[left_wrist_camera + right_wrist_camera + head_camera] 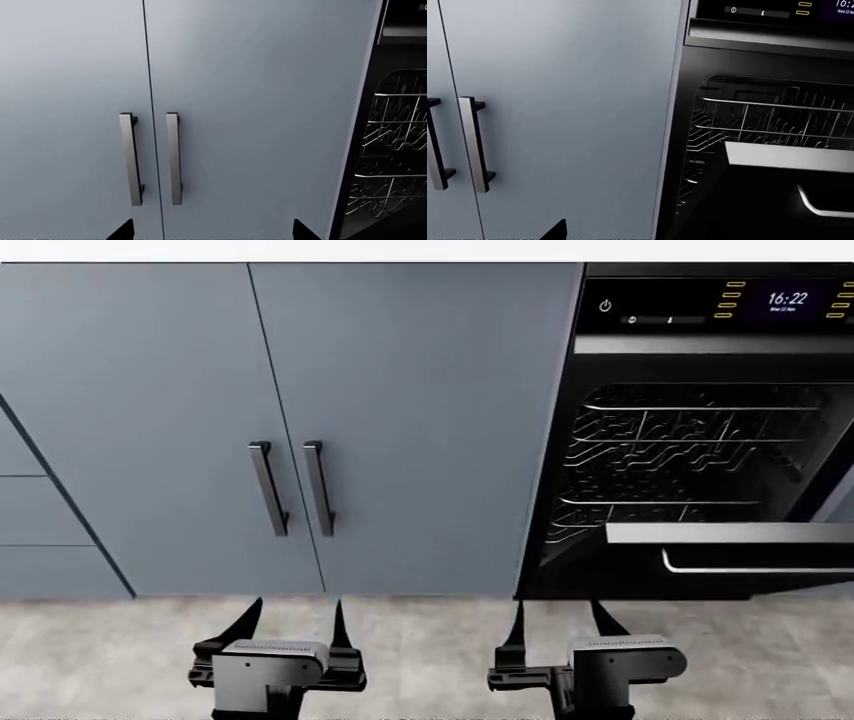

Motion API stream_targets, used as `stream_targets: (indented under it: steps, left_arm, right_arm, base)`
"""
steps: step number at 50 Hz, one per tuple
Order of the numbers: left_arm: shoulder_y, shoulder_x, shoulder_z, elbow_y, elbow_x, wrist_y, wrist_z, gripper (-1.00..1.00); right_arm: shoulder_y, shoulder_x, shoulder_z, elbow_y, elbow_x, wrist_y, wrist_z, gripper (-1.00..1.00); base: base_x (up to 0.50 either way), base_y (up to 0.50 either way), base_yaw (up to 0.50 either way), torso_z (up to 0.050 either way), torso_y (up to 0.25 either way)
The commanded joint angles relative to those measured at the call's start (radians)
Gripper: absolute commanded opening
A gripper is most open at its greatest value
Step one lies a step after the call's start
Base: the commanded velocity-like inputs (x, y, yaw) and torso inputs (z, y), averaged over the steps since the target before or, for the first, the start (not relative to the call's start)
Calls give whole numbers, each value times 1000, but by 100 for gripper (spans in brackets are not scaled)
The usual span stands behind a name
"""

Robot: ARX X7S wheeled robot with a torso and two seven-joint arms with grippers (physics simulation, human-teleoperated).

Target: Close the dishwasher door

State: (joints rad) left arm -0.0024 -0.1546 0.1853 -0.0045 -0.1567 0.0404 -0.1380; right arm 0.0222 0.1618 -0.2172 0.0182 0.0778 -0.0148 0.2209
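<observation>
Grey-blue cabinet doors across the far wall, two of them side by side with dark vertical bar handles close together at the seam. More drawer fronts at far left. Speckled beige floor in the near part of the head view.

Dishwasher at far right, cavity open, wire racks visible inside. Control strip on top with lit clock display and yellow indicator marks. Dishwasher door hinged down partway, leaning out toward the robot, glossy black, silver strip along its upper edge, thin silver bar handle just below the strip. Not shut; gap to the cavity plain in head and right wrist views.

Left tool low and near, facing the cabinet doors, fingers spread apart, nothing between them, well apart from the door. Right tool low and near, facing the left edge of the dishwasher, fingers spread apart, holding nothing, not touching the door.

Left wrist view: both cabinet handles centred, dishwasher racks at one edge, two dark fingertips just showing. Right wrist view: door strip and curved handle end close ahead, one dark fingertip showing.
</observation>
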Motion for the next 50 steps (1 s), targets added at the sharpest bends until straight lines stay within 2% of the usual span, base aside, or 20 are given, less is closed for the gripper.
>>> stream_targets:
  steps: [1,50]
  left_arm:
    - [0,-6,6,1,-8,4,-7,100]
    - [-6,-28,34,-2,-33,15,-29,100]
  right_arm:
    - [1,5,-6,0,5,0,8,100]
    - [8,25,-32,1,24,0,38,100]
  base:
    - [0,0,0,-50,0]
    - [0,0,0,-50,0]
